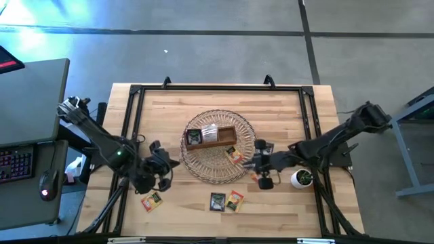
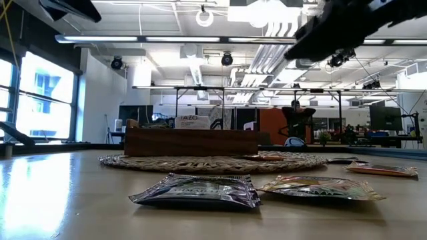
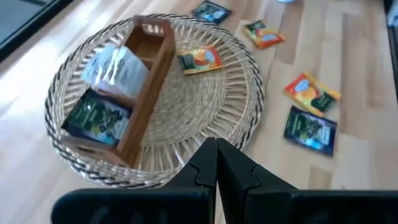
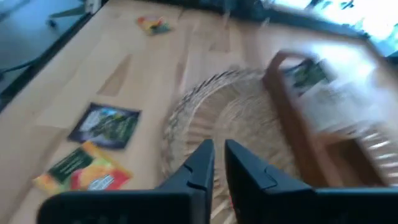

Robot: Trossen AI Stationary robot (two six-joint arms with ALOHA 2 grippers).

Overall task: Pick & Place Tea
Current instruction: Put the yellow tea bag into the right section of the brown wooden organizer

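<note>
The right gripper (image 1: 256, 161), fingers slightly parted and empty, hung at the right rim of the round wicker basket (image 1: 218, 145), just beside an orange tea sachet (image 1: 234, 155) lying there. The left gripper (image 1: 167, 165) was pressed together at the basket's lower left. More square tea sachets (image 1: 225, 201) lay on the wooden table (image 1: 285, 203) at lower centre.

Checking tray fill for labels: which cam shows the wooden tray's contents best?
Left wrist view: wooden tray seen from above, with a white sachet and a dark green sachet in it. High view shows it small, low view only its side wall, right wrist view blurred.
</note>
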